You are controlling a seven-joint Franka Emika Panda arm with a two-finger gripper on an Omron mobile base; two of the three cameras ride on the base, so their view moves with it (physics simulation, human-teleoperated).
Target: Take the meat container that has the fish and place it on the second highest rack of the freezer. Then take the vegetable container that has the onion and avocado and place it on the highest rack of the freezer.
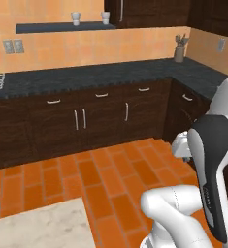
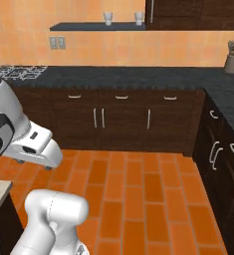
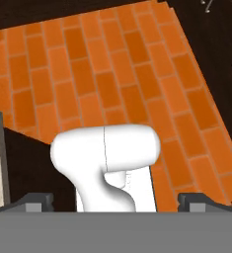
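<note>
White arm [image 1: 210, 160] folded low over orange brick floor [image 1: 105, 179]. Gripper [image 3: 115, 200] faces down at floor, fingertips [image 3: 36, 200] far apart at edges of hand view, jaws wide, nothing between them. Pale stone countertop corner [image 1: 42, 225] beside arm. Dark wood cabinets [image 2: 121, 122] under black counter [image 1: 86, 75]. Utensil holder [image 2: 231, 62] with utensils at counter corner. Two white cups [image 2: 108, 18] on wall shelf [image 2: 96, 27]. Stove grate [image 2: 19, 72] at counter's left. Fish tray, vegetable tray, freezer: cannot tell where.

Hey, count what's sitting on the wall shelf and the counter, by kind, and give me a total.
Cups on the shelf: 2
Utensil holder on the counter: 1
Total: 3
</note>
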